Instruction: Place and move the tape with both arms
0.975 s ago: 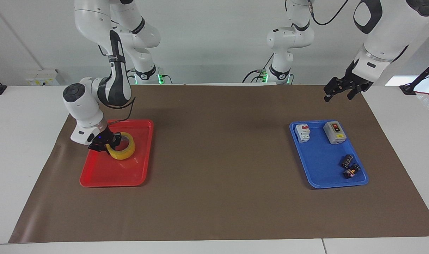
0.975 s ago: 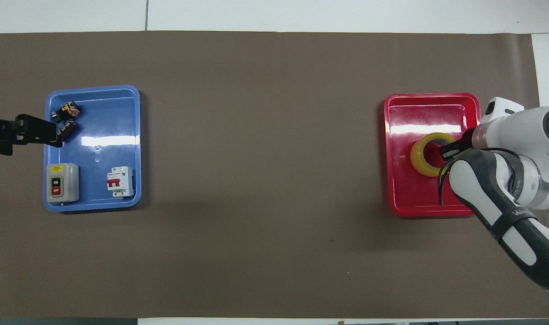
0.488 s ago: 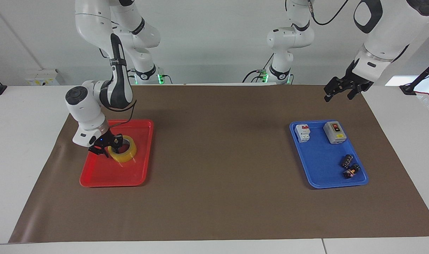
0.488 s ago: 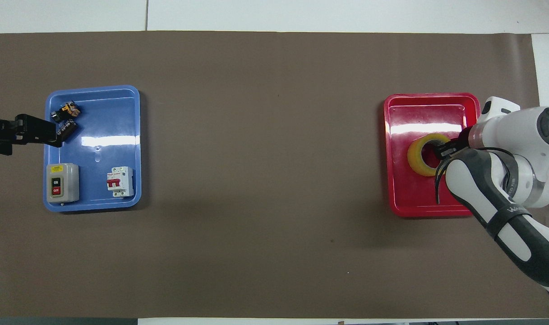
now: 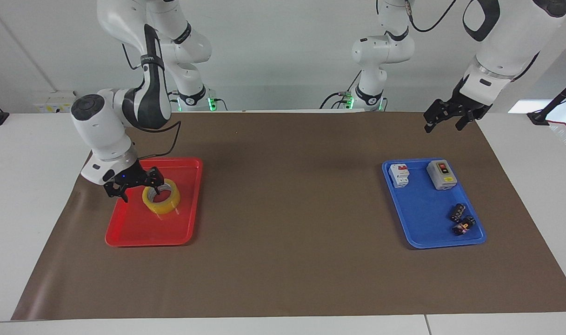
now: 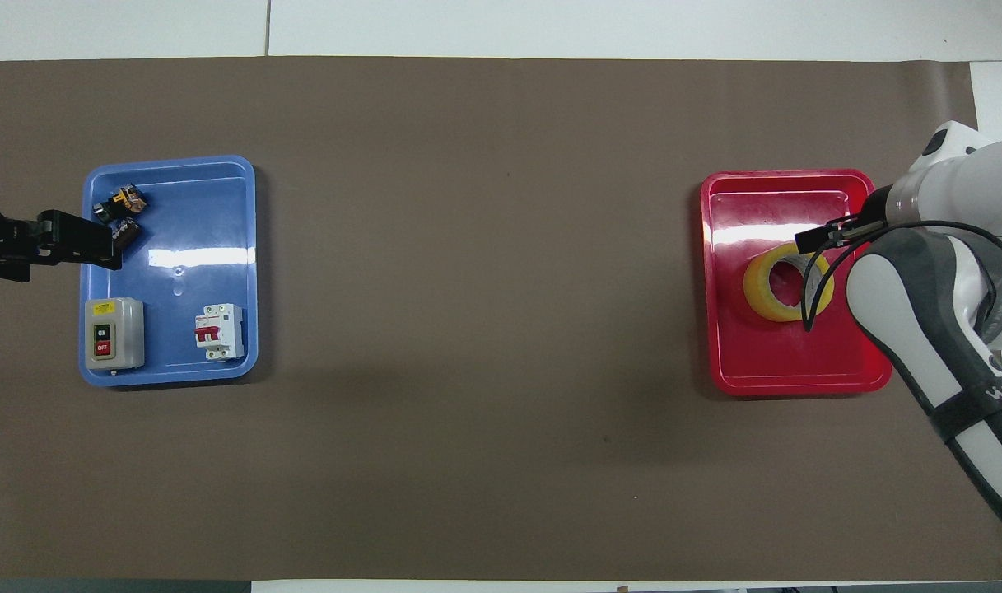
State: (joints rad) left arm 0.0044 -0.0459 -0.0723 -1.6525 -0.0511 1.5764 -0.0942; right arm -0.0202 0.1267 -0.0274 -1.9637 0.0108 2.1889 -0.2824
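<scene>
The tape (image 5: pixel 163 206) (image 6: pixel 766 298), a yellow roll with a whitish core, lies flat in the red tray (image 5: pixel 143 232) (image 6: pixel 789 371) at the right arm's end of the table. My right gripper (image 5: pixel 138 188) (image 6: pixel 822 239) is rising well above the roll. It is open, and its fingers are clear of the tape. My left gripper (image 5: pixel 443 122) (image 6: pixel 89 247) waits high in the air by the outer edge of the blue tray (image 5: pixel 427 232) (image 6: pixel 179 362), open and holding nothing.
The blue tray holds a grey on/off switch box (image 5: pixel 442 175) (image 6: pixel 114 333), a white-and-red breaker (image 5: pixel 399 175) (image 6: pixel 220 331) and two small dark parts (image 5: pixel 460 219) (image 6: pixel 118 216). A brown mat (image 5: pixel 287 209) covers the table between the trays.
My right gripper opened and let go of the tape, then rose off it. The roll went from tilted in the grip to flat in the red tray. The left arm barely moved.
</scene>
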